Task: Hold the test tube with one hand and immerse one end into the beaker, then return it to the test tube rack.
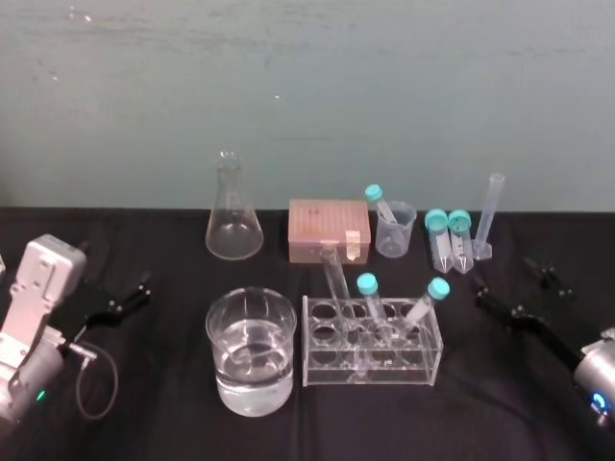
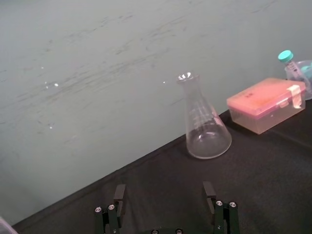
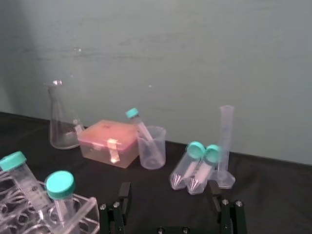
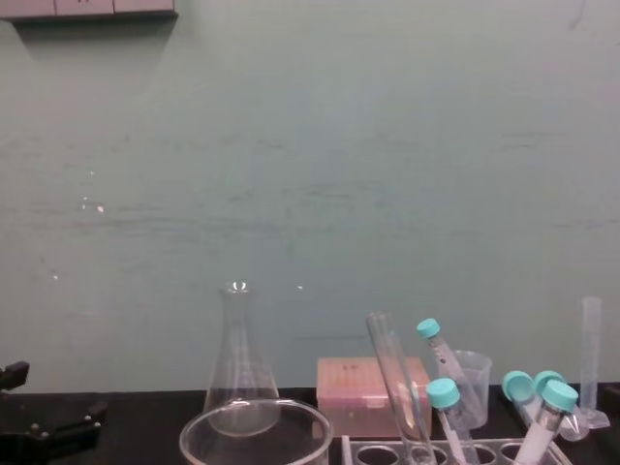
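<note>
Glass test tube [image 1: 336, 274] leans in test tube rack [image 1: 317, 375]; left claw [image 2: 164, 187], right claw [image 3: 169, 185] wide; flask [image 2: 207, 122] markings unreadable.

On the black worktop [image 1: 163, 288], beaker [image 1: 251, 351] and test tube rack [image 1: 373, 346] stand toward the front edge; flask [image 1: 233, 221], pink box [image 1: 322, 229] and cup [image 1: 395, 230] line the back.

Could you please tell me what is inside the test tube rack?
In the test tube rack lean the test tube and two teal-capped tubes; its walls obscure their tips.
</note>
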